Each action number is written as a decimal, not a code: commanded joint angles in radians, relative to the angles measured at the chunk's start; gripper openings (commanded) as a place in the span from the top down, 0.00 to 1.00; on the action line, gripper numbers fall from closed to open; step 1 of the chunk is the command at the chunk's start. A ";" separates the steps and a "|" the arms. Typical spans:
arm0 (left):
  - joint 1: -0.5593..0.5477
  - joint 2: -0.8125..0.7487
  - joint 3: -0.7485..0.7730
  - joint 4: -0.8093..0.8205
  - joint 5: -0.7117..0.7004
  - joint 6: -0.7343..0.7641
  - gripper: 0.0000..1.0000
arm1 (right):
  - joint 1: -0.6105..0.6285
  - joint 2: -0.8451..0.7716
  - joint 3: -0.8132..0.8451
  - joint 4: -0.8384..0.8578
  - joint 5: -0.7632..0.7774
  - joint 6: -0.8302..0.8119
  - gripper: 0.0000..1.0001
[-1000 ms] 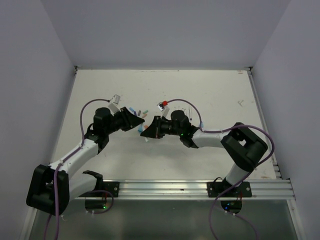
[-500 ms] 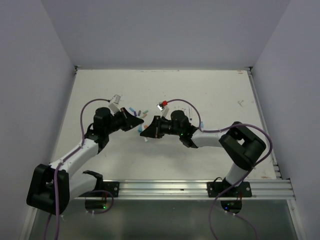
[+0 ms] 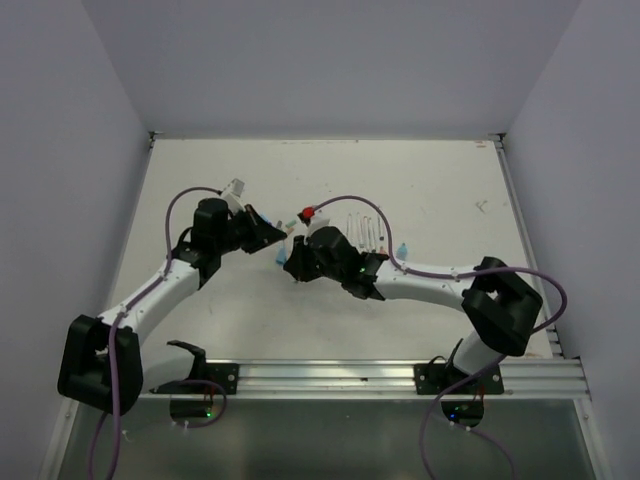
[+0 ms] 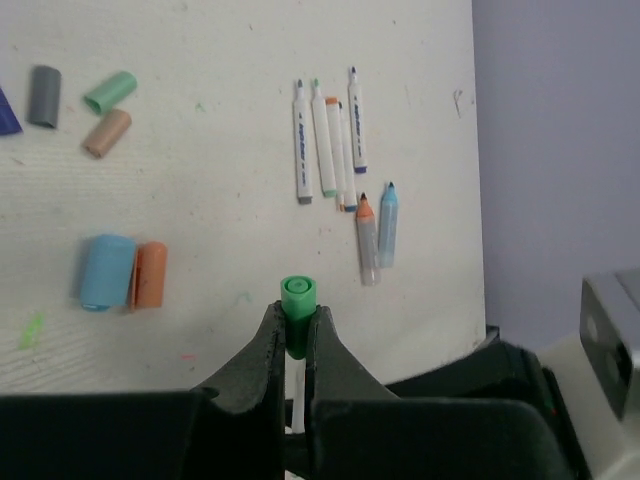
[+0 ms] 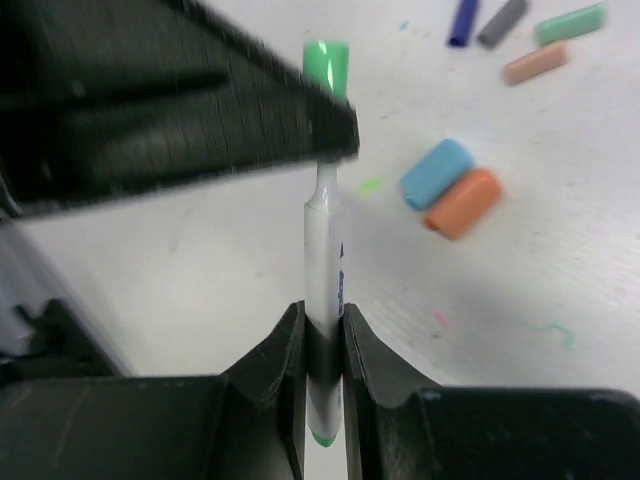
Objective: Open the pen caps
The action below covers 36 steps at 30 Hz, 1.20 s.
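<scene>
My left gripper (image 4: 296,318) is shut on a small green pen cap (image 4: 298,295), whose end sticks out past the fingertips. My right gripper (image 5: 322,320) is shut on the white barrel of the same pen (image 5: 322,260). In the right wrist view the green cap (image 5: 325,65) sits at the far end of the pen, with a thin white neck showing between cap and barrel. The left fingers (image 5: 180,110) cross that view as a dark blur. In the top view the left gripper (image 3: 283,238) and the right gripper (image 3: 292,265) meet above the table's middle.
Loose caps lie on the table: a fat light blue one (image 4: 106,270) beside a fat orange one (image 4: 150,273), plus green (image 4: 110,92), tan (image 4: 106,132) and grey (image 4: 44,95) ones. A row of uncapped pens (image 4: 325,140) and two markers (image 4: 375,235) lie further right.
Both grippers have shifted a little together, still joined at the pen. The right gripper has turned, showing more of the row of pens on the table.
</scene>
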 commanded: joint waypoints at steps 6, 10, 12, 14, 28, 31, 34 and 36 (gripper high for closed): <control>0.050 0.032 0.110 -0.057 -0.122 0.000 1.00 | 0.087 -0.046 0.099 -0.391 0.522 -0.191 1.00; 0.074 0.042 0.111 -0.008 -0.086 0.047 1.00 | 0.074 -0.081 0.043 -0.348 0.490 -0.183 1.00; 0.076 0.064 0.122 -0.029 -0.091 0.097 1.00 | 0.036 -0.115 0.029 -0.348 0.464 -0.182 1.00; 0.076 0.079 0.129 -0.095 -0.120 0.163 1.00 | -0.031 -0.166 -0.002 -0.347 0.410 -0.174 1.00; 0.112 0.282 0.185 -0.102 -0.236 0.239 1.00 | -0.525 -0.170 0.025 -0.477 0.169 -0.249 1.00; 0.154 0.331 0.194 -0.082 -0.223 0.224 1.00 | -0.602 -0.069 0.097 -0.488 0.140 -0.286 1.00; 0.188 0.386 0.218 -0.074 -0.187 0.220 1.00 | -0.645 0.016 0.151 -0.494 0.126 -0.315 1.00; 0.195 0.427 0.240 -0.080 -0.177 0.220 1.00 | -0.650 0.063 0.171 -0.494 0.115 -0.329 1.00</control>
